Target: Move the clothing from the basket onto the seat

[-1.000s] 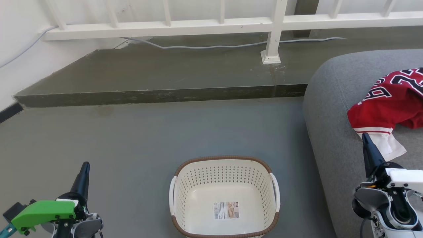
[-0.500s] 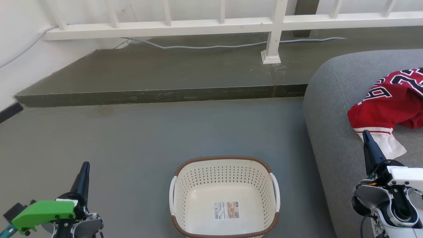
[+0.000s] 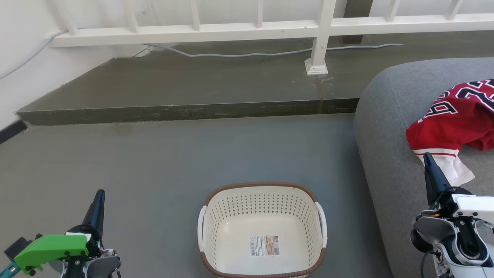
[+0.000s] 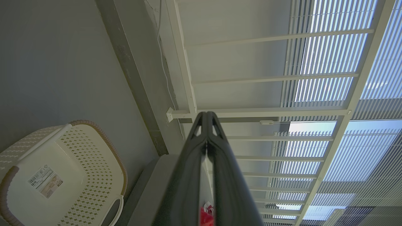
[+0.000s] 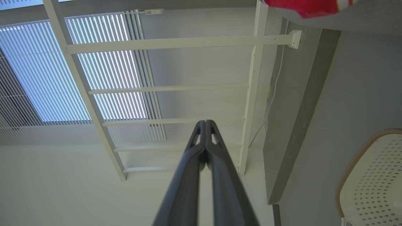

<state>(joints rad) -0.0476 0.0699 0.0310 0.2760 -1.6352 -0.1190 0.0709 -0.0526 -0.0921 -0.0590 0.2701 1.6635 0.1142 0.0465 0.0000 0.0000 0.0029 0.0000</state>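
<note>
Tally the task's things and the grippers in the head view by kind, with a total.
Seat: 1
Basket: 1, holding no clothing
Red clothing pile: 1, lying on the seat; garments in it cannot be counted
Grippers: 2, left gripper and right gripper, jaws shut
Total: 5
</note>
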